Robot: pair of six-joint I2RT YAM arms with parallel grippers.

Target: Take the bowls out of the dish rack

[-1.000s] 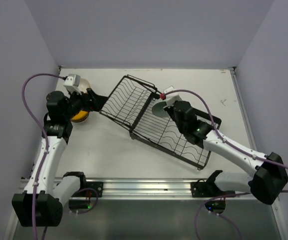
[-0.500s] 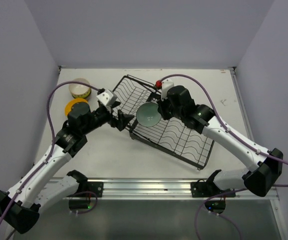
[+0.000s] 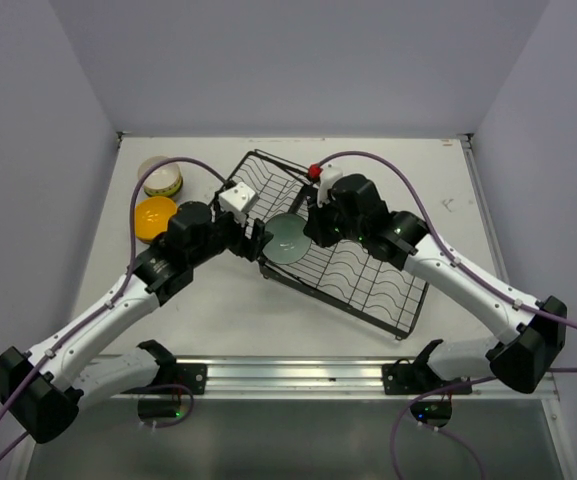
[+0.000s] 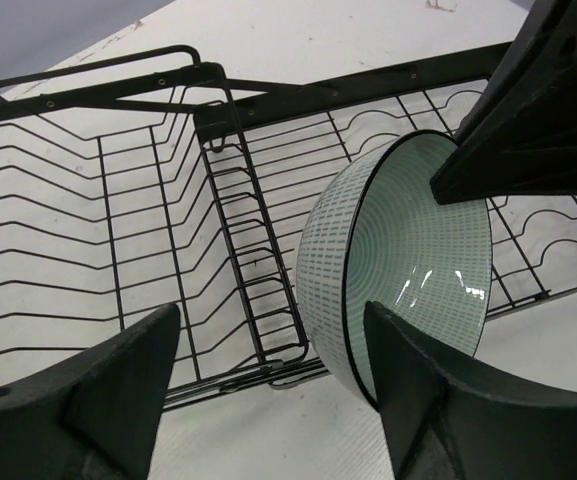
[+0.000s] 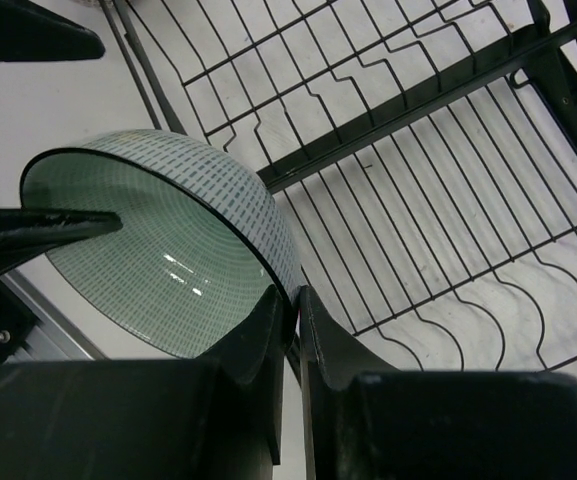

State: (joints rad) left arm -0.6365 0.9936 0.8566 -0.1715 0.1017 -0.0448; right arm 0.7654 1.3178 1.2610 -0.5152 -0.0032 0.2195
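Over the middle seam of the black wire dish rack [image 3: 368, 285], my right claw [image 5: 296, 300] is clamped on the thin rim of the pale teal bowl [image 3: 288, 238], holding it tilted on edge above the wires. My left claw [image 4: 268, 320] stands spread wide just beside it, the bowl lying ahead and slightly toward its right finger. The bowl is round and glossy, finely ribbed inside, dash-patterned outside, dark-edged.
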